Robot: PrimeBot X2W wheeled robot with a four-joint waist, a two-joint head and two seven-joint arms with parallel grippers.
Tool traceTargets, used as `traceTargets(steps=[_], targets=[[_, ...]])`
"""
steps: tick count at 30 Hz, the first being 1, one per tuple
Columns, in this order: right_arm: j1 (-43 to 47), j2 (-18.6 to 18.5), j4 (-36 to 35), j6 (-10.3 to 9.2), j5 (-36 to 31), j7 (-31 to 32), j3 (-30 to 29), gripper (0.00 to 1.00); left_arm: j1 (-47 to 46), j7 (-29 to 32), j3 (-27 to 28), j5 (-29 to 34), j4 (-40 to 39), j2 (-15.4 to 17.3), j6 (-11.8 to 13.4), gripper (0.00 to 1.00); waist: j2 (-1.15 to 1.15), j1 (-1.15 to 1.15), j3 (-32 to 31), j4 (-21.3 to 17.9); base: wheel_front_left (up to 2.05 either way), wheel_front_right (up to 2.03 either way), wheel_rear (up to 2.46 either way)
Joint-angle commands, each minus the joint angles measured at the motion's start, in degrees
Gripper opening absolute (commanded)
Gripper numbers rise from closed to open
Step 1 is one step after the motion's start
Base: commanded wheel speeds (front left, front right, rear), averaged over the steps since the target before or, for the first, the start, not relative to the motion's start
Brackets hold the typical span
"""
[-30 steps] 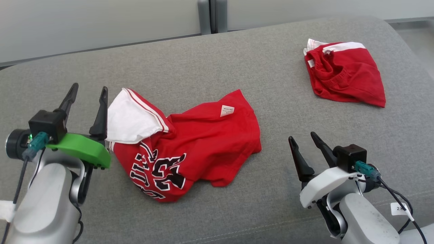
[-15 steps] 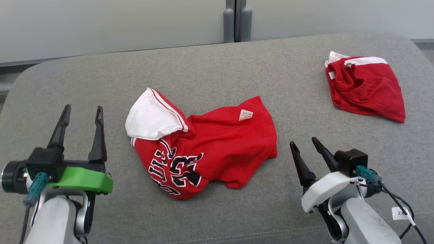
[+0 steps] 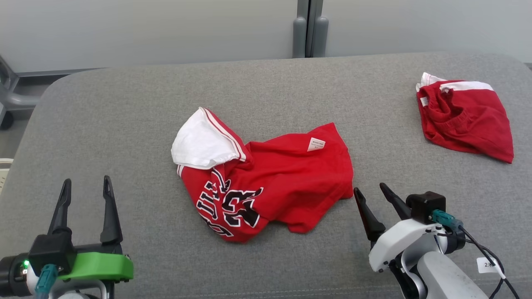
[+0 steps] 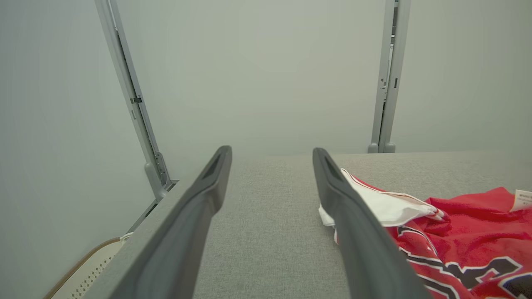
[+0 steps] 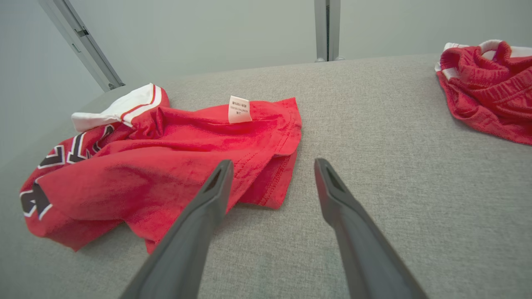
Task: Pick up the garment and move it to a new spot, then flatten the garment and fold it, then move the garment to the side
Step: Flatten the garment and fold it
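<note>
A crumpled red garment with a white sleeve, black lettering and a small white label lies mid-cushion; it also shows as the garment in the right wrist view and the garment in the left wrist view. My left gripper stands open at the lower left, well clear of the cloth. My right gripper stands open just right of the garment's right hem, empty. In the right wrist view the fingers flank that hem without touching it.
A second red and white garment lies bunched at the far right of the grey cushion. A pale wall with a grey post stands behind. The cushion's left edge drops off near my left gripper.
The head camera has shifted, so the whole scene sits lower and further right. My left gripper has drawn back from the white sleeve toward the lower left. Both stay open.
</note>
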Motion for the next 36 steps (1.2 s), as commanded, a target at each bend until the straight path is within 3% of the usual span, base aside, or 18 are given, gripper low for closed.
traceTargets(steps=[1, 19, 36], targets=[[0.5, -0.2, 0.5, -0.04, 0.6, 0.9, 0.3, 1.0, 1.2, -0.1, 0.7, 0.9, 0.0, -0.1, 0.5, 1.0, 0.0, 0.0, -0.5, 0.6, 0.0, 0.0, 0.0], [-2.6, -1.0, 4.4, -0.04, 7.3, 7.4, 5.4, 1.0, 2.6, -0.1, 3.5, 1.7, 7.1, -2.2, -1.6, 1.0, 0.0, 0.0, -0.8, 3.4, 0.0, 0.0, 0.0], [-9.0, -1.1, 15.0, -0.04, 16.6, 6.2, 12.8, 1.0, 1.3, -0.1, 4.1, 3.2, 6.7, -4.1, -3.4, 1.0, 0.0, 0.0, -0.1, 6.6, 0.0, 0.0, 0.0]])
